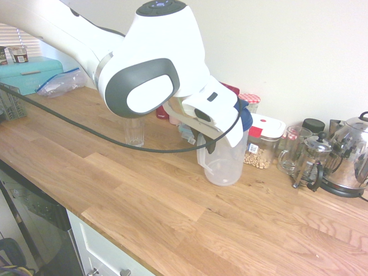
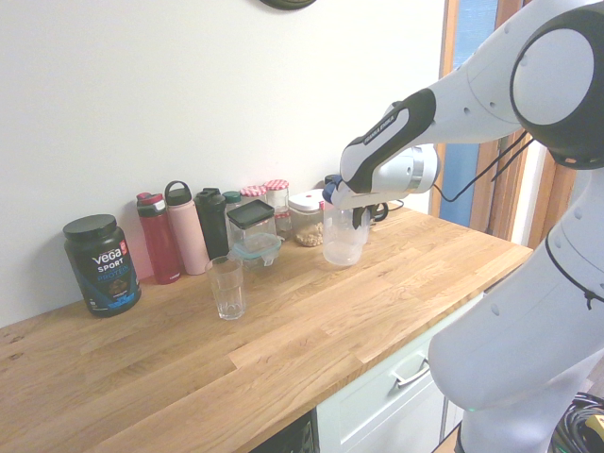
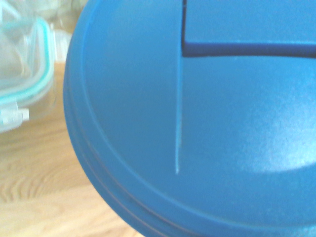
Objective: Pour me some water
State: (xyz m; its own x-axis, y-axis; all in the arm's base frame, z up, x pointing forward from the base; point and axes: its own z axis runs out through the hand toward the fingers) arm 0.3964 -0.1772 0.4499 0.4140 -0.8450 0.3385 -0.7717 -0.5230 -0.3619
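Note:
The clear plastic pitcher (image 1: pixel 223 164) with a blue lid (image 3: pixel 197 123) stands upright at counter level right of the middle, and whether its base touches the wood I cannot tell. My gripper (image 1: pixel 208 144) is shut on its handle from above, and the wrist hides the pitcher's top. From the other side the pitcher (image 2: pixel 342 238) sits under the gripper (image 2: pixel 359 215). The empty drinking glass (image 2: pixel 226 287) stands apart from the pitcher, further along the counter. The arm partly covers the glass (image 1: pixel 134 132) in the first exterior view. Whether the pitcher holds water cannot be made out.
Along the wall stand a black Vega tub (image 2: pixel 102 264), several bottles (image 2: pixel 179 231), red-lidded jars (image 1: pixel 249 99), a white-lidded food box (image 1: pixel 261 141), a French press (image 1: pixel 310 164) and a kettle (image 1: pixel 351 158). A teal-sealed clear container (image 2: pixel 253 247) lies near the pitcher. The counter's front edge (image 1: pixel 98 224) drops off.

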